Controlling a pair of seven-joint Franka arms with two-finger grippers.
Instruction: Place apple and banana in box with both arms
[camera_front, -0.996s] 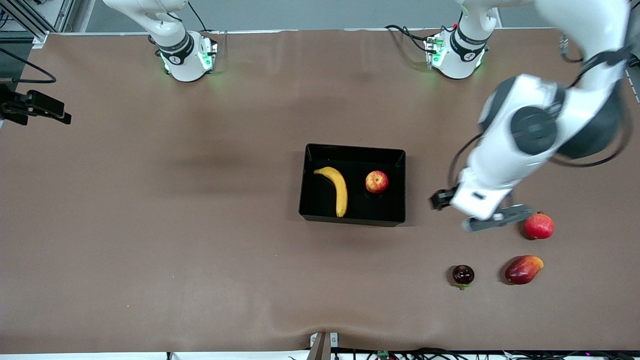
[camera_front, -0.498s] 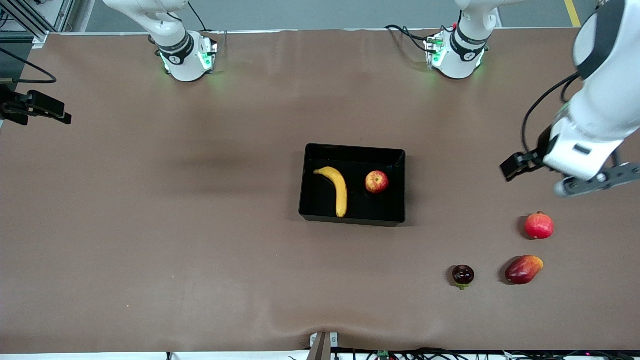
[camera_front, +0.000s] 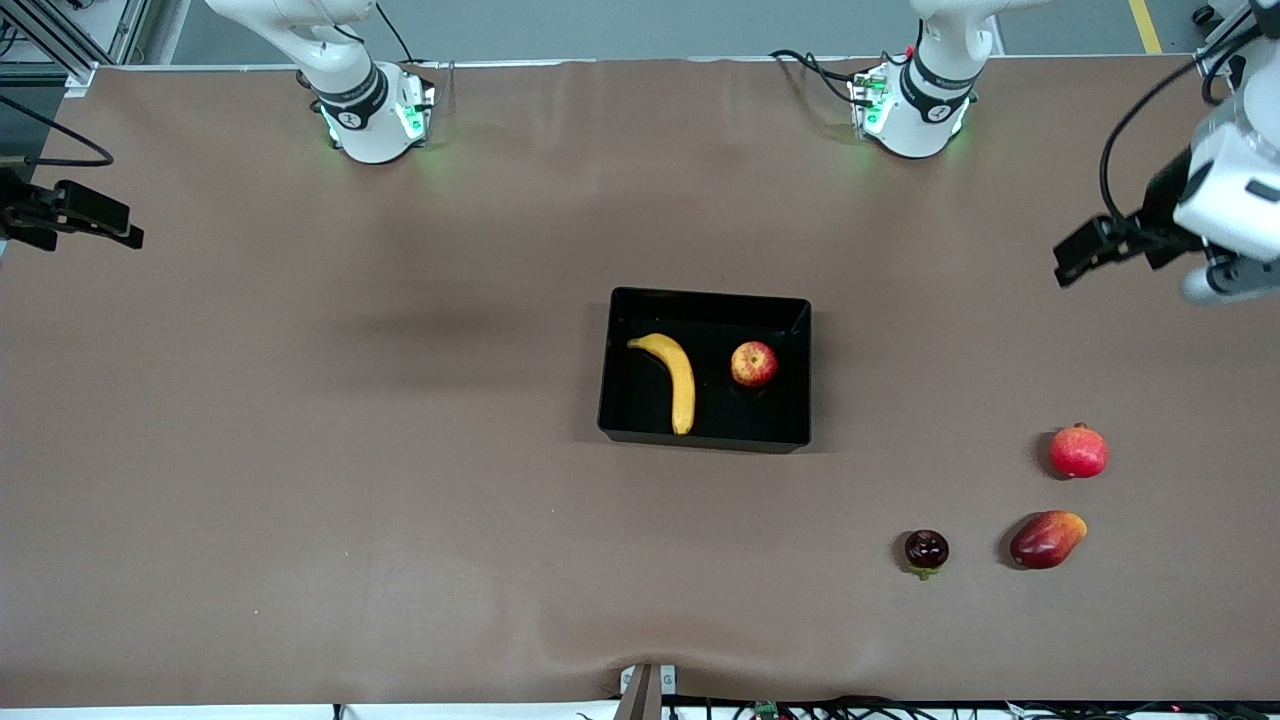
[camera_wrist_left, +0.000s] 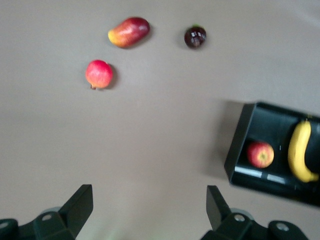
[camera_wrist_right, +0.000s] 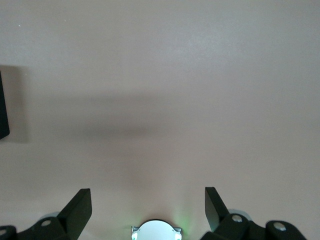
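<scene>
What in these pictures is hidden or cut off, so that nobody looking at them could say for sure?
- Right gripper: the front view's left edge cuts off its arm, but its fingers still show there and in the right wrist view, open over bare table.
- Left gripper: the front view's edge crops most of its arm.
- Box: only a corner enters the right wrist view.
- Banana and apple: their undersides rest unseen on the box floor.

Both end effectors, left (camera_wrist_left: 148, 212) and right (camera_wrist_right: 148, 212), hang spread, empty.
</scene>
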